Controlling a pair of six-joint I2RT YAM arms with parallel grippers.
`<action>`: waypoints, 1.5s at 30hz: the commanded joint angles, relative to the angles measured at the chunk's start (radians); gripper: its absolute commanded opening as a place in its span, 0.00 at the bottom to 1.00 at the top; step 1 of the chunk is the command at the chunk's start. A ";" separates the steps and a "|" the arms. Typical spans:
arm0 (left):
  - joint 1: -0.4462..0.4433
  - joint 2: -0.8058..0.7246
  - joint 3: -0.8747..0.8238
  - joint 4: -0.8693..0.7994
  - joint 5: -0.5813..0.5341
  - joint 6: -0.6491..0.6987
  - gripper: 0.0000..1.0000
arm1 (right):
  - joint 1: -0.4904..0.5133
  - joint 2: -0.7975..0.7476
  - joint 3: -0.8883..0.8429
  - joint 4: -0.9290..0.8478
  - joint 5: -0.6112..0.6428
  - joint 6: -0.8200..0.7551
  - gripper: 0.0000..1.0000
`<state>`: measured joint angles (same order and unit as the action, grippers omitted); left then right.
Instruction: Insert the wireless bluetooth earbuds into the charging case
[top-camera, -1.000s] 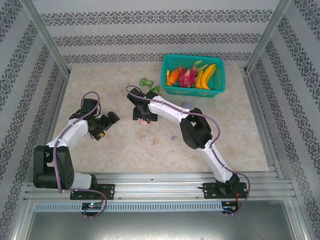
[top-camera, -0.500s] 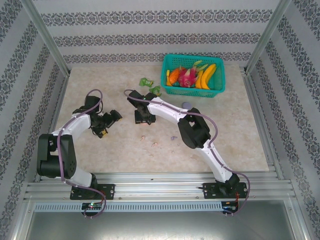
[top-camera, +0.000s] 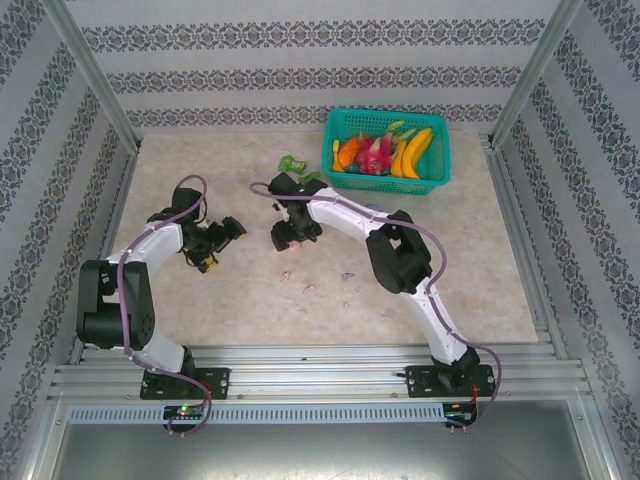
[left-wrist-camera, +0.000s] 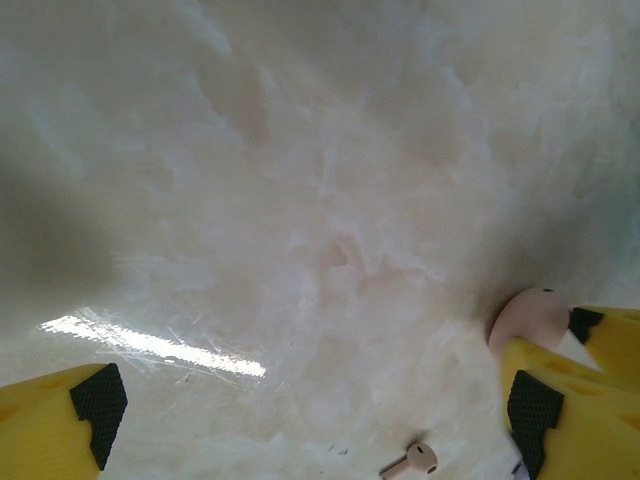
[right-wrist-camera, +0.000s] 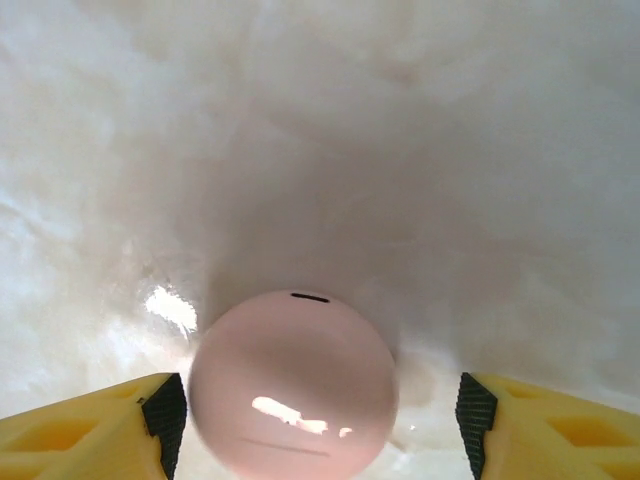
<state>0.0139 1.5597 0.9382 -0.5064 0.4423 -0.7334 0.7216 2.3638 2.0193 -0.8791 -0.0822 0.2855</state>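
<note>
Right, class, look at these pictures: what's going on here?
Two robot arms are working over a pale table. The right gripper sits around a round pink charging case, its jaws open wider than the case, so it is not gripped. The left gripper hangs open above the table, with a pink earbud lying loose just below it. No earbud is held yet.

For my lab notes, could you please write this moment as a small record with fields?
pink case: on the table, looks closed
pink earbud: loose on the table, outside the case
left gripper: open, over the table
right gripper: open, fingers either side of the pink case
basket: far side, holds fruit
</note>
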 joint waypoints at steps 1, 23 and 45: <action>-0.006 0.016 0.033 -0.015 0.018 0.031 1.00 | -0.061 -0.121 0.000 0.033 -0.050 0.083 0.74; -0.007 0.060 0.059 0.011 0.027 0.025 1.00 | -0.018 -0.005 0.101 -0.053 -0.077 0.254 0.76; -0.008 -0.016 0.036 -0.004 0.000 0.020 1.00 | 0.052 0.112 0.189 0.014 -0.242 0.171 0.74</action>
<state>0.0139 1.5806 0.9752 -0.5037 0.4591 -0.7155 0.7502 2.4603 2.1712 -0.8692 -0.2962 0.5175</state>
